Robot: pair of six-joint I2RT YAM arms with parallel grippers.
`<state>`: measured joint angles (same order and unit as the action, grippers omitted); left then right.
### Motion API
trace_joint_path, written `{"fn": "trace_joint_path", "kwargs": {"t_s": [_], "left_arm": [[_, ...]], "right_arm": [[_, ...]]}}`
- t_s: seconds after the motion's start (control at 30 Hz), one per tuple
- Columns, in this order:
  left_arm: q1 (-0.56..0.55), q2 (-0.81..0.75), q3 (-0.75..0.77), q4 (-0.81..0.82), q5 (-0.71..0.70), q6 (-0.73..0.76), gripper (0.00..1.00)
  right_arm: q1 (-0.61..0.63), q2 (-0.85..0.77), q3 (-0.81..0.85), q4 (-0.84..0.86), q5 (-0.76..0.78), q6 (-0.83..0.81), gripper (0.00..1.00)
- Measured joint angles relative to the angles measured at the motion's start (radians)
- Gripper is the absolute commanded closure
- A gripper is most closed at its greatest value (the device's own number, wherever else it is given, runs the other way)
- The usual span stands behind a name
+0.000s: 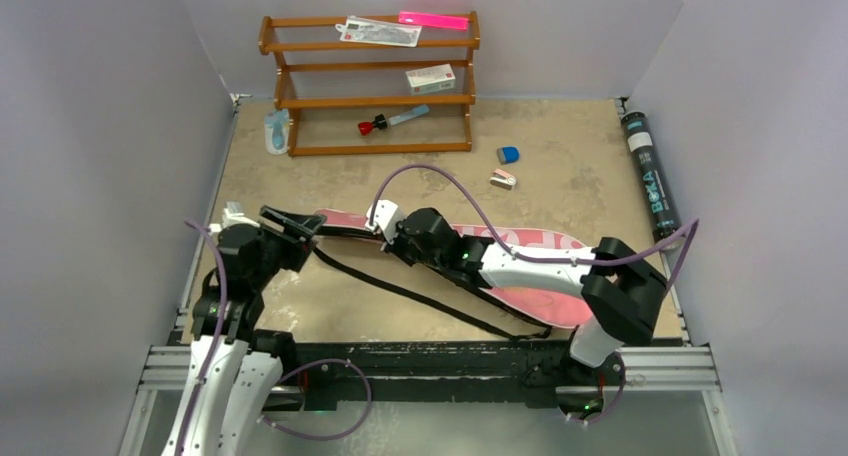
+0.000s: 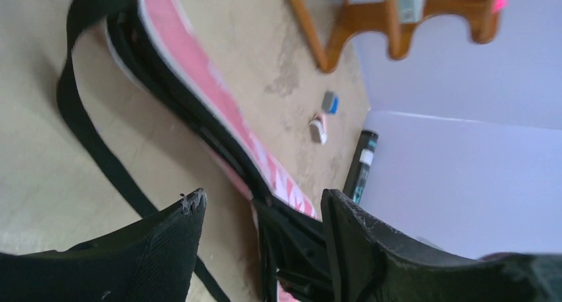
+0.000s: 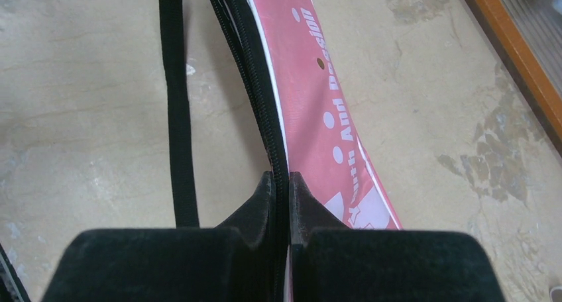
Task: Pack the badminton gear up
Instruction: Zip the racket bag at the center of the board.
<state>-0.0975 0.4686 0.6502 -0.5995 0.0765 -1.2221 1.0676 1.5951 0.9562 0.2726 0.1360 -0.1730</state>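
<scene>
- Slack at the left end is our first worry. The left claw (image 2: pixel 262 206) stands wide there, and the black edge of the bag (image 3: pixel 318 116) runs clear of its fingers (image 2: pixel 166 242) unpinched. We judge that this end is free to shift under any pull.
- The strap (image 1: pixel 400 286) comes next. It trails loose over the table (image 1: pixel 420 176) along the bag's near side, and we think it could snag a finger or get dragged under the bag.
- In the middle, the right claw (image 3: pixel 281 183) is pinched tight on the bag's black zip edge. If it grips only cloth, we reckon a pull drags the whole bag and leaves the zip where it is. We cannot tell exactly which part it grips.
- At the far right, the tube (image 1: pixel 650 176) lies along the wall, well apart from the bag. We judge it not yet packed, and a stray sweep could roll it.
- The bag lies across the table's middle, partly held up by the right claw, running left to right in front of both arms. It is long, slim and pink, with white lettering and a black zip border. It looks soft, so we expect it to sag wherever nothing holds it. We cannot tell what is inside.
</scene>
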Motion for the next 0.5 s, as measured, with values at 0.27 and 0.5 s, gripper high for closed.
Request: {"fn": "trace_joint_path", "kwargs": {"t_s": [0.27, 0.5], "left_arm": [[0.0, 0.168, -0.14, 0.086, 0.148, -0.164, 0.36], [0.0, 0.247, -0.187, 0.243, 0.18, -0.22, 0.4]], "right_arm": [[0.004, 0.016, 0.03, 0.01, -0.079, 0.006, 1.0], [0.019, 0.011, 0.031, 0.007, -0.108, 0.008, 1.0]]}}
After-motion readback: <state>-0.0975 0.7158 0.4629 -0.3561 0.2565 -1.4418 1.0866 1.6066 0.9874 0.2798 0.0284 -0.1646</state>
